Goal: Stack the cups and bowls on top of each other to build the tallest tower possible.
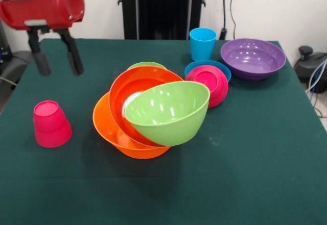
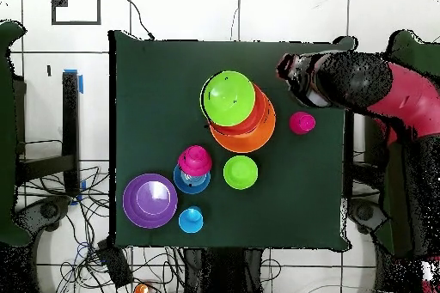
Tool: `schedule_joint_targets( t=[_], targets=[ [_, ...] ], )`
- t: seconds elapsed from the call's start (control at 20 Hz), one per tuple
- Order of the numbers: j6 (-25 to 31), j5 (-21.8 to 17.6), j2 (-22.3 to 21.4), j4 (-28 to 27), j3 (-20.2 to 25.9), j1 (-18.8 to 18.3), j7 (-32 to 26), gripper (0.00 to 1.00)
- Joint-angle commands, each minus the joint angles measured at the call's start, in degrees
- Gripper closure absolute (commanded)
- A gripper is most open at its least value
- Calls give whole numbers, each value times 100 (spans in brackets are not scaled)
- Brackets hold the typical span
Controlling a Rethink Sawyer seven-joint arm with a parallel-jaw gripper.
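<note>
The tower stands mid-table: a large orange bowl (image 1: 115, 133) as base, a red-orange bowl (image 1: 127, 87) tilted in it, and a large lime green bowl (image 1: 168, 111) leaning on top. In the overhead view the tower's lime bowl (image 2: 228, 96) covers most of the orange one (image 2: 254, 135). A red-pink cup (image 1: 51, 124) stands upside down at the left, also seen from overhead (image 2: 302, 122). My gripper (image 1: 57, 64) hangs open and empty above and behind that cup, and shows from overhead (image 2: 289, 73). The purple-magenta cup is not in view.
A small lime green bowl (image 1: 146, 65) sits behind the tower. A small pink-red bowl (image 1: 209, 84) lies tipped on a small blue bowl (image 1: 220, 68). A sky blue cup (image 1: 203, 43) and a large purple bowl (image 1: 253, 57) stand at the back right.
</note>
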Motion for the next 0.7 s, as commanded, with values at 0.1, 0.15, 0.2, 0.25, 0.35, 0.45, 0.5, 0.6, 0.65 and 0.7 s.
schedule_joint_targets(
  t=[0.1, 0.15, 0.2, 0.25, 0.35, 0.45, 0.5, 0.6, 0.65, 0.7],
  targets=[
    [-737, 417, -1437, 2477, -561, 236, 1294, 0],
    [-764, 440, -1588, 2640, -637, 289, 1276, 0],
    [-869, 392, -1794, 2888, -758, 383, 1312, 0],
    [-945, 433, -1892, 3056, -779, 403, 1311, 0],
    [-1222, 449, -2073, 3437, -870, 532, 1399, 0],
    [-1574, 447, -2141, 3727, -932, 707, 1546, 0],
    [-1791, 394, -2112, 3820, -1021, 880, 1700, 0],
    [-2160, 268, -2001, 3879, -1286, 1265, 2039, 0],
    [-2260, 228, -1948, 3873, -1419, 1431, 2150, 0],
    [-2476, 105, -1829, 3818, -1658, 1730, 2381, 0]
  ],
)
